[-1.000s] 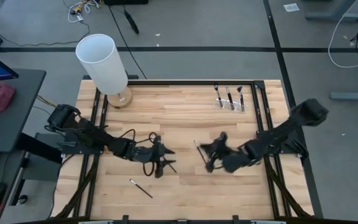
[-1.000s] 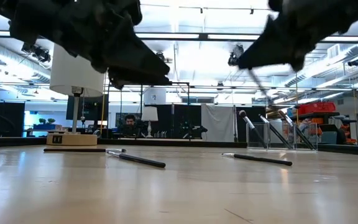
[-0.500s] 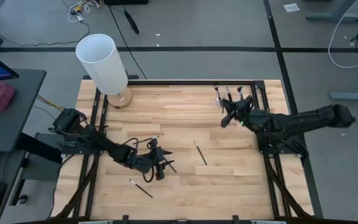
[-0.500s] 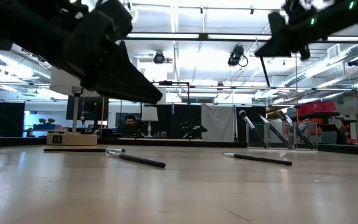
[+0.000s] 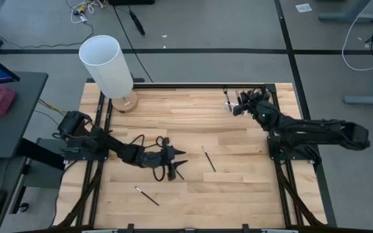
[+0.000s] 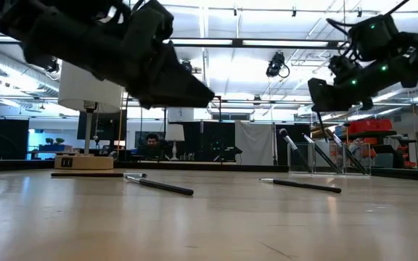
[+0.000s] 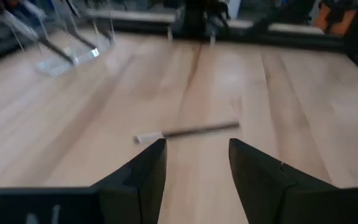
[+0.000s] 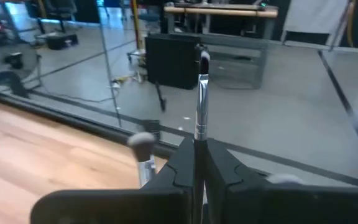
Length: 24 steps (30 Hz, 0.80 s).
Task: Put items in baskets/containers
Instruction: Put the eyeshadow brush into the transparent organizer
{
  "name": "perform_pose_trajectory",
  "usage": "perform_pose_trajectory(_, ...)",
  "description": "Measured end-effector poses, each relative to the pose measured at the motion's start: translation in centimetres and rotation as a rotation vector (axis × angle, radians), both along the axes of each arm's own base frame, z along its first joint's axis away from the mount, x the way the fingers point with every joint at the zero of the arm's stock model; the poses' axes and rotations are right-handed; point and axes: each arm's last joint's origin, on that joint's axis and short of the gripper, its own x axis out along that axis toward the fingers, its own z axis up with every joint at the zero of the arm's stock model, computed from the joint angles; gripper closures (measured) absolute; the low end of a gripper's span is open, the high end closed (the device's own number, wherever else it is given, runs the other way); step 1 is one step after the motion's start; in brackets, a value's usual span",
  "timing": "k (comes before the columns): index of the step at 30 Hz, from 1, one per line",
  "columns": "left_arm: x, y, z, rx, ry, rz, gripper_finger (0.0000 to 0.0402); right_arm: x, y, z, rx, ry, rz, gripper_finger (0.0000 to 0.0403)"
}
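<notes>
The right gripper (image 8: 199, 163) is clamped on a thin makeup brush (image 8: 200, 99), which stands up out of the closed fingers with a silver ferrule and a small dark tip. In the high view this gripper (image 5: 243, 105) hangs over the far right corner of the wooden table (image 5: 238, 188), right at the clear plastic holder (image 5: 239, 103). The holder already carries several slim dark-handled brushes leaning at a slant; in the low view they rest just below and beside the gripper (image 6: 325, 98), inside the see-through walls (image 6: 329, 156).

The left gripper (image 7: 194, 168) has its fingers spread apart with nothing between them. Just ahead of its fingertips a loose brush (image 7: 188, 131) lies flat on the wood, dark handle with a pale end. In the high view this gripper (image 5: 173, 158) hovers near the table's middle; the same brush (image 5: 208, 158) lies just beyond it, and another short brush (image 5: 147, 195) lies nearer the front edge, behind and to one side of the fingers

A white cylinder lamp (image 5: 107, 65) stands at the far left corner
</notes>
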Motion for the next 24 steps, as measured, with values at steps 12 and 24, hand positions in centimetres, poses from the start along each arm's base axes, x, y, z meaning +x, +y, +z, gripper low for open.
perform_pose_trajectory(12, 1.1, 3.0, 0.7, 0.031, -0.06, 0.025, 0.0225, -0.1, -2.4, -2.7, 0.114, 0.112, -0.038, 0.0394)
perform_pose_trajectory(24, 1.1, 3.0, 0.7, 0.009, -0.063, 0.016, 0.0225, -0.7, -2.9, -4.6, 0.278, 0.157, -0.023, 0.0378)
